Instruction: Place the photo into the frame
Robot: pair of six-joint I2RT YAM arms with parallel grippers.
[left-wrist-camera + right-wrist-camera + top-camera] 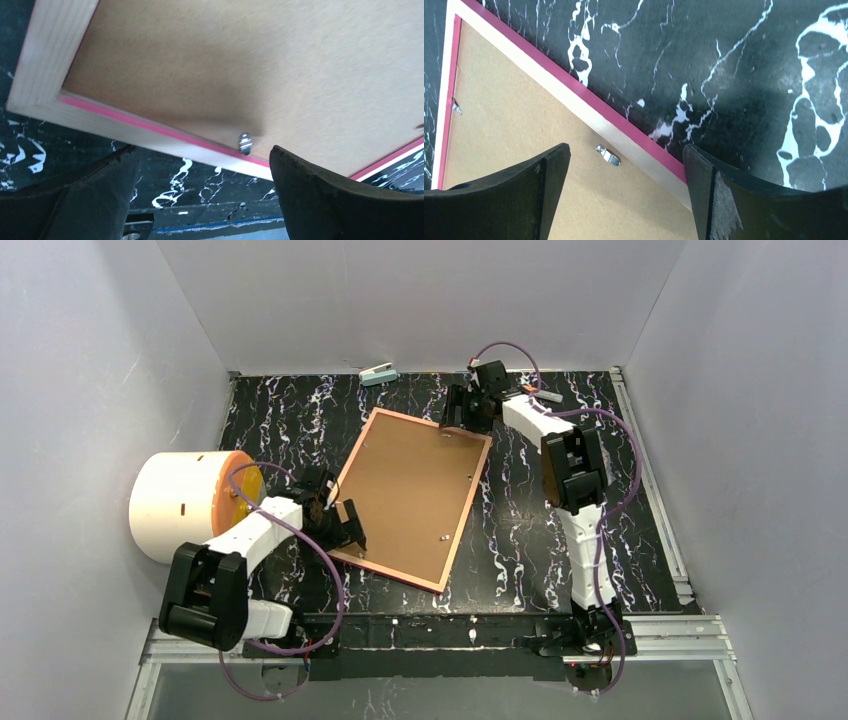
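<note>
The thin pink-and-pale-wood picture frame (465, 515) lies face down and skewed in the middle of the black marbled worktop (520, 540). A brown cardboard backing board (410, 495) fills its opening. I see the photo in none of my views, and I cannot tell whether it sits under that board.

I judge the frame light and stiff, but its rails are slender. It lies flat on the smooth worktop, so it could skate away if I push on it. A pinch across one rail near a corner looks like the safest hold. The backing board looks thin and would probably flex if I lift it by one edge. A small metal tab (245, 143) on the frame's inner edge overlaps the board and looks fiddly and easy to bend.

My left claw (202, 155) stands wide open over the frame's near-left rail, right by that tab, and holds nothing. My right claw (626, 150) is also spread wide over the far corner, with the rail and another tab between its fingers. It grips nothing. I cannot tell whether either claw touches the wood.
</note>
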